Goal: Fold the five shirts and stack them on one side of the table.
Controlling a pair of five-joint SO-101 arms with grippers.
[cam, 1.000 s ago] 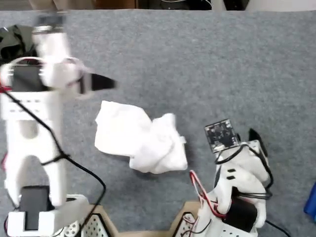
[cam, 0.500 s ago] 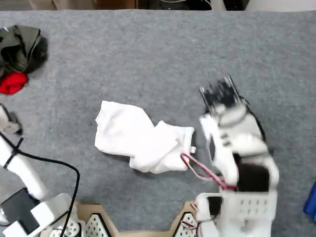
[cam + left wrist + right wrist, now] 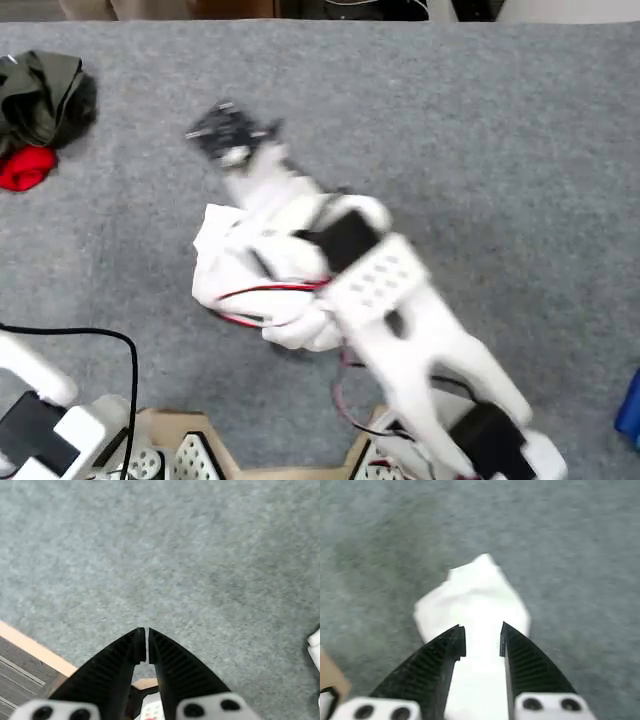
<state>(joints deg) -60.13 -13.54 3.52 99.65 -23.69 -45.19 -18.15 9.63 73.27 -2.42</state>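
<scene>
One shirt (image 3: 475, 595) lies just beneath the spread right gripper (image 3: 482, 630), likely for a grab. Left gripper (image 3: 146, 632), pressed together, hangs clear.

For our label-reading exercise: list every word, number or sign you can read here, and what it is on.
None can be read. The white shirt, the grey table and the heap of dark and red clothes show no print; the circuit board on one arm is too blurred to read.

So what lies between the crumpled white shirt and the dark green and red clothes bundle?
Nothing but bare grey felt table cover; the high view shows it from the white shirt to the clothes bundle.
</scene>
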